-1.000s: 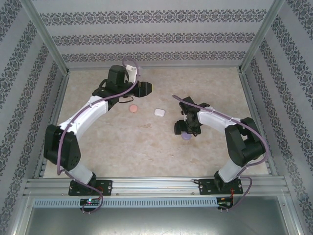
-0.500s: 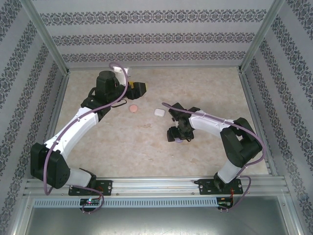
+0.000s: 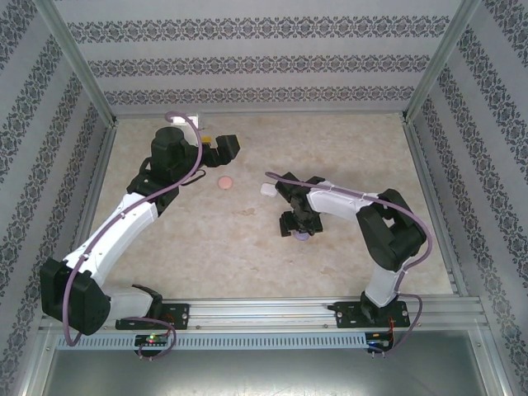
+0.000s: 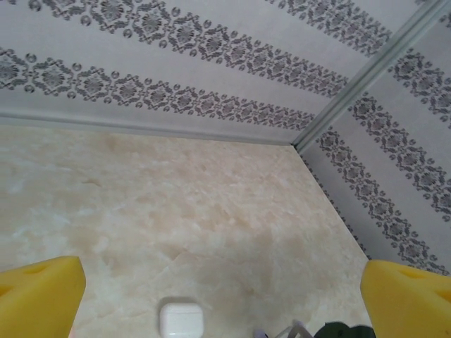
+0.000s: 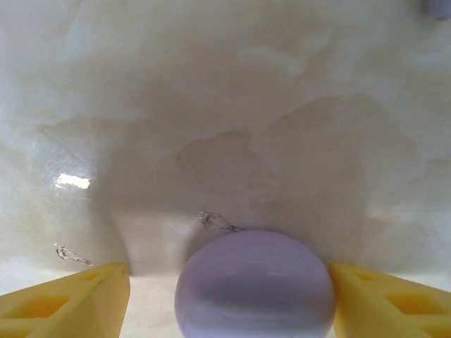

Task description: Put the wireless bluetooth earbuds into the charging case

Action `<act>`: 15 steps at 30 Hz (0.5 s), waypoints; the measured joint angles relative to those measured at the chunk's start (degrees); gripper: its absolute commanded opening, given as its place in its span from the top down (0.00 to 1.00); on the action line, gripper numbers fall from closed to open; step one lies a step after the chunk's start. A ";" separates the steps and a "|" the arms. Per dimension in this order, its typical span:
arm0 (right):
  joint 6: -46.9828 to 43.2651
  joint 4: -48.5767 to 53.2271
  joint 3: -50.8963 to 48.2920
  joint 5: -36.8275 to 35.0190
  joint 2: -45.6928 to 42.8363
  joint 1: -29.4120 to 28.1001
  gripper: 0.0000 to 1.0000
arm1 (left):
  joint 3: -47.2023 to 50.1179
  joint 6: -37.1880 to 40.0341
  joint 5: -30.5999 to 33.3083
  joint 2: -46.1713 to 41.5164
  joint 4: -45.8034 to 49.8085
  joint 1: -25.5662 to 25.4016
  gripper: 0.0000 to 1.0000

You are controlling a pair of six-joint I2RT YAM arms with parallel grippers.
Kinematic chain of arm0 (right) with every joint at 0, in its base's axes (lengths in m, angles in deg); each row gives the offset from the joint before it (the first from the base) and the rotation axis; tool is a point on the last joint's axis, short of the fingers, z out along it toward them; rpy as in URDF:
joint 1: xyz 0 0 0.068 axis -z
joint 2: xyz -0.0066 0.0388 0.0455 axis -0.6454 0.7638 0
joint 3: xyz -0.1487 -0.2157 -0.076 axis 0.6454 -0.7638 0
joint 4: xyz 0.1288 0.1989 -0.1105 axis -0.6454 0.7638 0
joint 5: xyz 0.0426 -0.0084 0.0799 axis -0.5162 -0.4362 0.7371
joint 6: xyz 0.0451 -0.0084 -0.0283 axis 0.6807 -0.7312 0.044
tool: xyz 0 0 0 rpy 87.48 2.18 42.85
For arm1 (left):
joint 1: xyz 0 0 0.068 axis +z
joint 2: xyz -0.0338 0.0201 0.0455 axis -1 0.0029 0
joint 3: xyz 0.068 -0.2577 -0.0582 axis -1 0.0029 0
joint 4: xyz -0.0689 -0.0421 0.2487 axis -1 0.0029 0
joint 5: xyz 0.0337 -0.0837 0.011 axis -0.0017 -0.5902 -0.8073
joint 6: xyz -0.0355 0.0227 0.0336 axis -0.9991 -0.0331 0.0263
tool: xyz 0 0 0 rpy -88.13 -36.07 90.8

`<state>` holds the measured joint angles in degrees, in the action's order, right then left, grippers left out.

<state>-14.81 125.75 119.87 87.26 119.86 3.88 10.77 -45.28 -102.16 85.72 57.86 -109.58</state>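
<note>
A pale purple charging case (image 5: 254,285) lies shut on the table between the yellow fingers (image 5: 70,299) of my right gripper (image 5: 229,299). The jaws stand open around it, with a gap on the left side. From above, the right gripper (image 3: 299,224) hangs low over this case (image 3: 303,237). A white case (image 3: 267,190) and a pink case (image 3: 223,182) lie further back. My left gripper (image 3: 219,146) is wide open and empty at the far left, above the table; its wrist view has the white case (image 4: 181,320) below the gripper (image 4: 222,299). The earbuds are out of view.
Patterned walls and metal posts (image 3: 82,74) close the table in on three sides. The right arm's link and purple cable (image 4: 338,331) reach in near the white case. A tiny pale purple bit (image 5: 438,7) sits at the right wrist view's corner, too cropped to identify.
The left arm drew back toward the far left and its jaws opened wide. The right gripper shifted left and settled lower around the purple case.
</note>
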 measured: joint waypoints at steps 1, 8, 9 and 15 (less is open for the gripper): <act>0.20 0.02 0.07 -0.04 0.37 -0.37 0.29 | 0.28 -0.09 0.50 -0.04 -0.07 0.02 0.01; 1.11 -0.02 0.31 -0.20 0.59 -0.98 0.33 | 2.73 -1.84 2.89 -0.37 -1.01 0.37 0.00; 1.11 0.02 0.31 -0.20 0.59 -0.98 0.33 | 3.02 -2.40 3.23 -0.37 -1.01 0.37 0.01; 1.40 -0.02 0.35 -0.31 0.81 -0.98 0.37 | 5.14 -7.13 4.68 -0.39 -1.27 0.66 0.00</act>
<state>-13.41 125.73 120.22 86.96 120.67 2.90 15.90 -52.41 -97.49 85.33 56.60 -108.93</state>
